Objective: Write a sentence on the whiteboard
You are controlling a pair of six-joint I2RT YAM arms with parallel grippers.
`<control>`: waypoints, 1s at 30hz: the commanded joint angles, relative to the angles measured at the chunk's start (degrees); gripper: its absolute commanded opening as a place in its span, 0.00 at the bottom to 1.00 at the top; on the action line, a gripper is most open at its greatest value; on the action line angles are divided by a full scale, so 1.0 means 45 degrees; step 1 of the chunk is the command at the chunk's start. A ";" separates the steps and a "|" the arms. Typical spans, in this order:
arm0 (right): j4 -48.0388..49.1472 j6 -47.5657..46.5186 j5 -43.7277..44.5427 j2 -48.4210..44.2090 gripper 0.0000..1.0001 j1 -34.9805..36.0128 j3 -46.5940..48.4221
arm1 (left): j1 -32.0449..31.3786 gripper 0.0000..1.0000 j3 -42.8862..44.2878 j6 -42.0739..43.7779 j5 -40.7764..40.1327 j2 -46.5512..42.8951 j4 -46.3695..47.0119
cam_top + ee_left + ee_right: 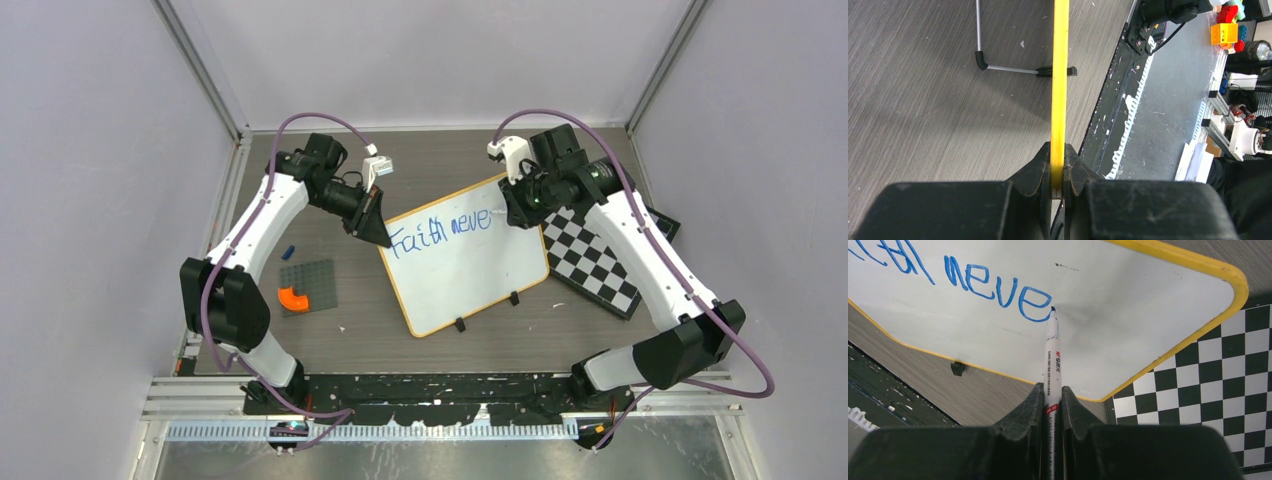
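Where the table [400,345] nears the arm bases, a grey plate [315,275] carries an orange piece [293,298]; beyond, the whiteboard [470,275] lies askew beside the checkered board [595,265]; left pincer [1058,167] clenched on its yellow frame; right pincer [1052,402] grasping a marker [1053,347]; the right wrist view shows its tip against the board after blue "neve".

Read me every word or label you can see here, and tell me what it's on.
"Faith neve": blue handwriting on the whiteboard.
"M&G": red logo on the marker, as best it reads.
Fine print below that logo: too small to read.
Nothing else carries readable text.
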 commanded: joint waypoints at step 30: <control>0.0598 -0.0427 0.0656 -0.0482 0.00 -0.0176 -0.1145 | -0.0203 0.00 -0.0106 0.0378 0.0109 0.0047 -0.0087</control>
